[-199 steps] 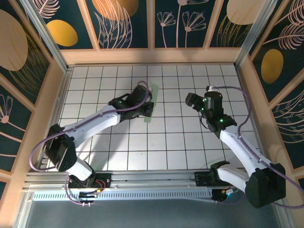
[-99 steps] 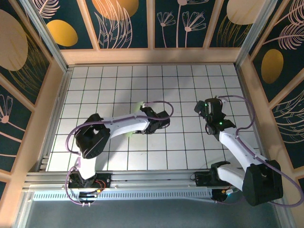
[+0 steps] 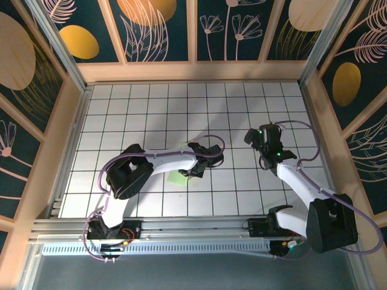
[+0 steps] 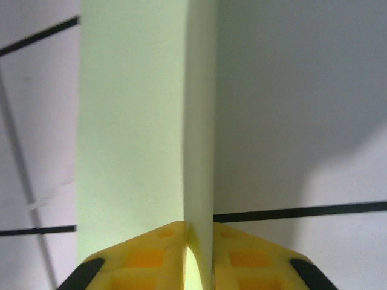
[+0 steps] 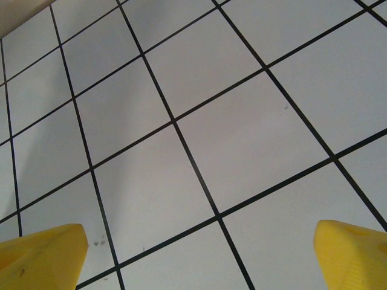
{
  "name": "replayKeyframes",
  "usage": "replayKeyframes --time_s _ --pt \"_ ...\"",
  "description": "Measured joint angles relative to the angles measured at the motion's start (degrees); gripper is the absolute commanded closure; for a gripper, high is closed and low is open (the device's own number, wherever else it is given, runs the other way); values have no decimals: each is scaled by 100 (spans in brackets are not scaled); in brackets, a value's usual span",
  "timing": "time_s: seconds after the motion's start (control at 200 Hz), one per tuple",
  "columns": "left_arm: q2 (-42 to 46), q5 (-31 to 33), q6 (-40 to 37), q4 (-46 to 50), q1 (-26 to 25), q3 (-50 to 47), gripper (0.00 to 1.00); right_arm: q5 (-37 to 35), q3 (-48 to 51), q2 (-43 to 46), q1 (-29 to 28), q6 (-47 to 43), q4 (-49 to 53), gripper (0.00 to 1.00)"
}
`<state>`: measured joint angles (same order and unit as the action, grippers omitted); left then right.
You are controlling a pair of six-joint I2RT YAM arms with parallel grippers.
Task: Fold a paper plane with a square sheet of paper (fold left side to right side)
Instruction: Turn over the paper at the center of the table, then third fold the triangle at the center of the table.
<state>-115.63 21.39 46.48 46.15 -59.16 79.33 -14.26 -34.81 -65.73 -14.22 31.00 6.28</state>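
Left gripper (image 4: 198, 235) has its two yellow fingers nearly together, and we see them pressed on a folded edge of the green paper (image 4: 130, 133). This paper lies on the grid table (image 3: 121, 103), near the middle and a little toward the arm bases. We see the right gripper (image 5: 198, 257) well apart from it, above the table, with its fingers spread wide.
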Motion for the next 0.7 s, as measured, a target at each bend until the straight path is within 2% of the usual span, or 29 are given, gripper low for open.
replayKeyframes --time_s 0.115,0.235,0.43,0.566,0.701 --pt "-31 -380 -44 -319 0 28 61 127 0 -22 4 2 -7 4" --pt "-144 -680 -96 -540 20 197 53 284 0 -94 4 24 -48 4" --pt "-157 -1434 -168 -1270 251 227 46 616 0 -219 4 61 -94 4" --pt "136 -2011 -203 -2072 573 -120 42 1056 -4 -227 20 -28 -111 16" --pt "920 -2540 -186 -2968 977 -868 40 1878 -83 -275 31 -83 -195 37"
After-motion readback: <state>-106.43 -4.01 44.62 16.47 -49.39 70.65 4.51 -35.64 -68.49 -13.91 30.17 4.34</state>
